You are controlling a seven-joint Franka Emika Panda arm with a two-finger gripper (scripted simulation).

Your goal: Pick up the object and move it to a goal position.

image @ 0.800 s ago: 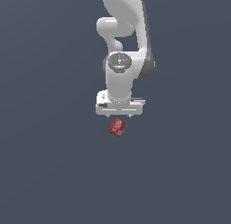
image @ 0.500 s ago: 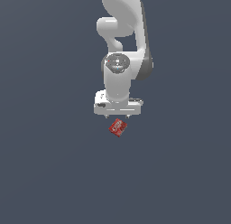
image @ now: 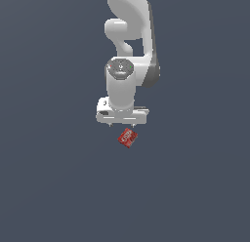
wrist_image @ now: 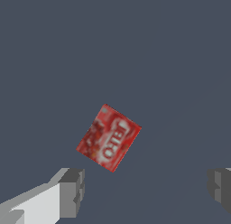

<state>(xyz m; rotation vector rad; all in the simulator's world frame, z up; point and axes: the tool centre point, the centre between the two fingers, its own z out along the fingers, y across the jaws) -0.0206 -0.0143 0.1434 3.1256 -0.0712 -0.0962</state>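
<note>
The object is a small red box with white lettering. It lies flat and turned at an angle on the plain grey surface. It also shows in the wrist view. My white gripper hangs above it, pointing straight down, and does not touch it. In the wrist view the gripper is open and empty. Its two grey fingertips stand far apart, wider than the box. The box sits ahead of the gap, nearer one finger.
The white arm rises behind the gripper in the exterior view. The grey surface is uniform, with no other objects or edges in view. No goal marker shows.
The gripper hand has shifted slightly toward the exterior view's left. The red box has not moved.
</note>
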